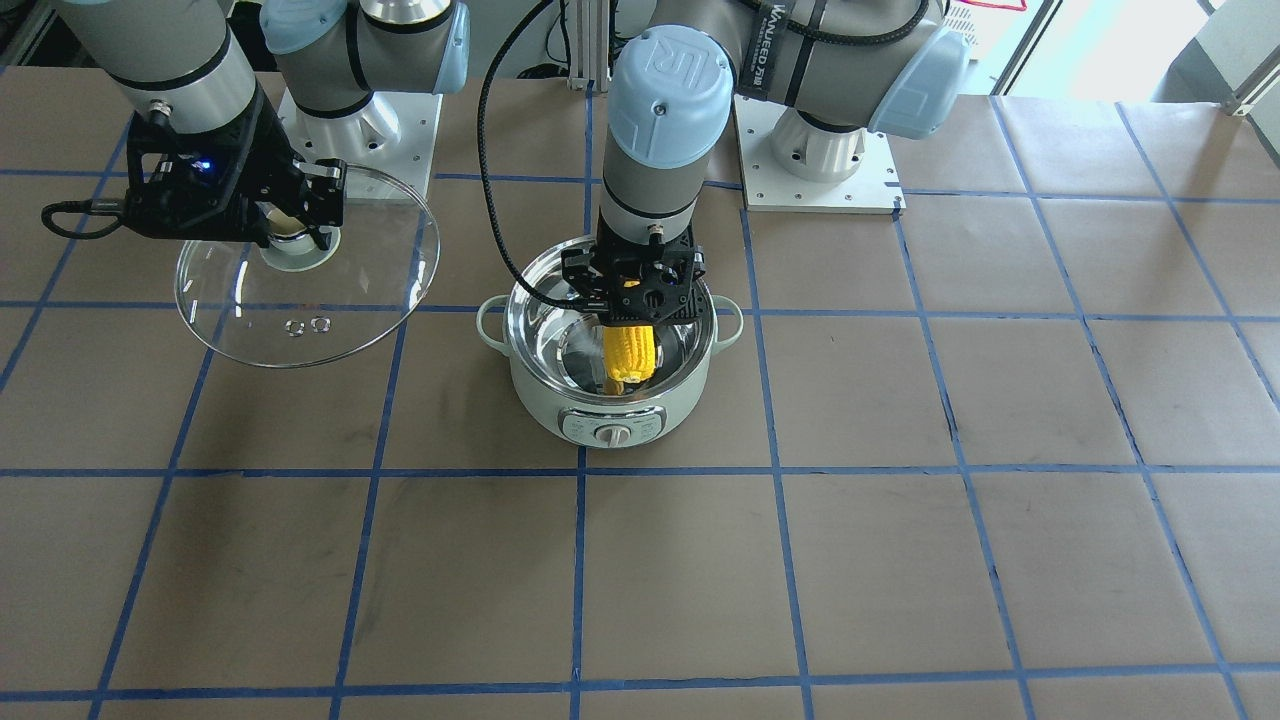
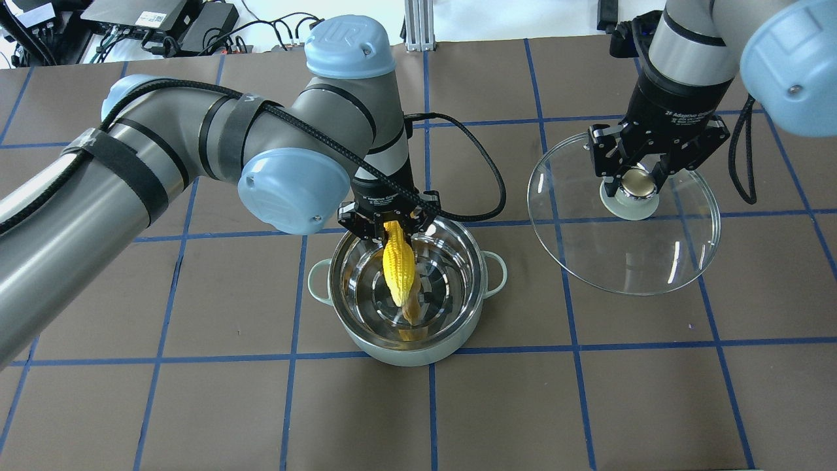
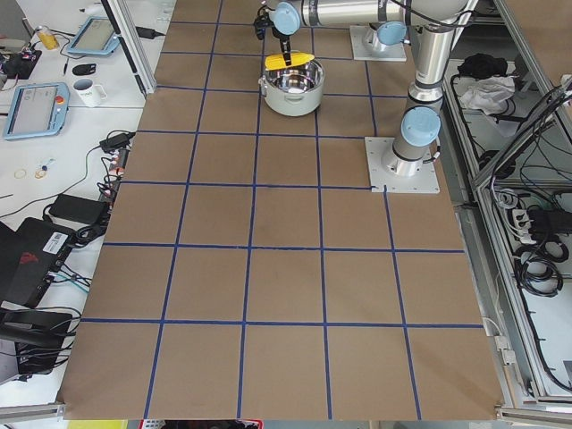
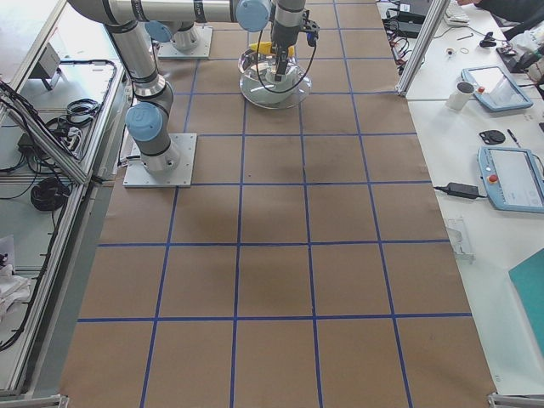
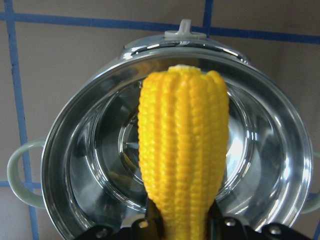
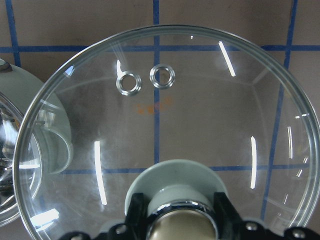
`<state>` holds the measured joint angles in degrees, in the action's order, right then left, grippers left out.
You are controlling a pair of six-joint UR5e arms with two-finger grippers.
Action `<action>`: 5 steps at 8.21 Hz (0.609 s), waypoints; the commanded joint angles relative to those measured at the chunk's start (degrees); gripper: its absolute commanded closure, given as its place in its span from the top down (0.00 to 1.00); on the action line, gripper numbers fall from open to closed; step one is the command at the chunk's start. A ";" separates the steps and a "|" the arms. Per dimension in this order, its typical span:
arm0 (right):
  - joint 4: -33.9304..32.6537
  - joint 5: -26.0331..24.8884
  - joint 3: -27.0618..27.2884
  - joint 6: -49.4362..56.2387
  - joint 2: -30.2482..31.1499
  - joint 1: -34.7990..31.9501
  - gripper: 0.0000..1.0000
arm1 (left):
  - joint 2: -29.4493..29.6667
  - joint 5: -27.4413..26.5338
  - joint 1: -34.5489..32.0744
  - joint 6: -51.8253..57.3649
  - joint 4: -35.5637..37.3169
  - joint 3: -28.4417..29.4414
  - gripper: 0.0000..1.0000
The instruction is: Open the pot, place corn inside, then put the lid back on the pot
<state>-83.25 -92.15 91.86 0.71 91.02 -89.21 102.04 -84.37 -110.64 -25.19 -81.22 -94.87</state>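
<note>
The overhead exterior camera looks forward and down on the desk from behind the arms. The front-facing camera looks back from across it. Both share the pot and lid. Two side cameras look along the desk from its ends, far off. The wrist cameras sit close, one just behind the left fingers with the corn between them, the other just behind the right fingers on the lid.

The left arm is a fat grey tube with shiny silver rings and round light-blue caps. One cap has "UR" on it. A black woven cable is tied along it with black straps. The right arm looks alike. The left gripper and right gripper are black with small screws. Square silver base plates hold tiny screws.
</note>
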 commanded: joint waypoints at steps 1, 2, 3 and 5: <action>-0.94 -0.14 -0.10 -1.58 0.03 0.09 0.34 | 0.96 0.26 -0.28 0.48 0.36 -0.57 0.00; -1.03 -0.14 -0.10 -2.20 0.12 0.00 0.33 | 1.14 0.52 -0.89 0.49 0.36 -0.66 0.00; -0.86 -0.22 -0.10 -3.51 0.12 0.00 0.33 | 1.23 1.92 -1.94 -0.12 0.19 -0.92 0.00; -0.60 -0.14 -0.10 -3.70 0.03 0.09 0.33 | 0.79 1.84 -2.83 -0.21 0.19 -3.11 0.00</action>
<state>-83.97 -92.35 91.76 -2.48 91.10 -89.17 102.99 -82.92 -112.61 -25.19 -80.99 -96.27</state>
